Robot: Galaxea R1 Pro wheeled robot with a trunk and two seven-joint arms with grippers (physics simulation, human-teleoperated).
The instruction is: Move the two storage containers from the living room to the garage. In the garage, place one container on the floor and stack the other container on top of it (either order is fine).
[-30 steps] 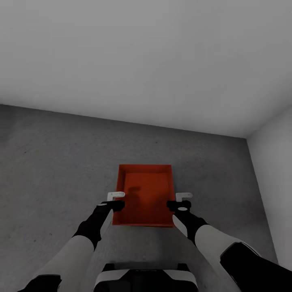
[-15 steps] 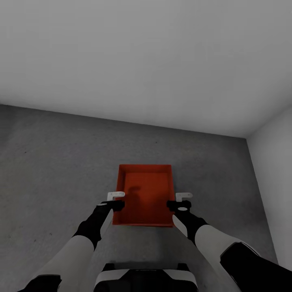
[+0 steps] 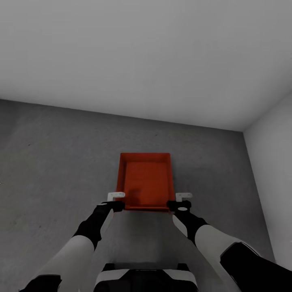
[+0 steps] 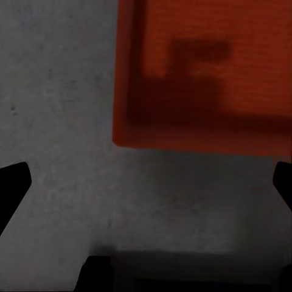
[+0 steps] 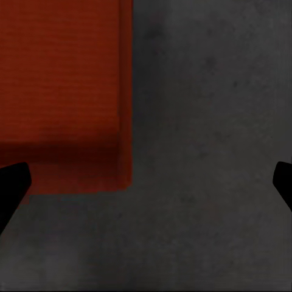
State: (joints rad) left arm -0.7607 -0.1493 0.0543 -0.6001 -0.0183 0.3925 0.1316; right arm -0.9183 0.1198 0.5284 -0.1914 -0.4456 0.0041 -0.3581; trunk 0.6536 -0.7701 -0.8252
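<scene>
Head view: storage container on floor now farther ahead; both end effectors spread, empty.

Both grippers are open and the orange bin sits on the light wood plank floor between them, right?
Not quite: the floor is dark grey concrete, as the head view shows. The container does sit on it, with the left gripper and right gripper open on either side.

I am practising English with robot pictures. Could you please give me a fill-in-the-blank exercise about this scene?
1. The orange-red rectangular open-top container rests on the dark grey concrete ____.
2. The inside of the container holds ____.
3. The left gripper and right gripper are both ____, gripping nothing.
4. Beyond the container rises a plain grey-white ____.

Missing words: floor; nothing; open; wall
</scene>
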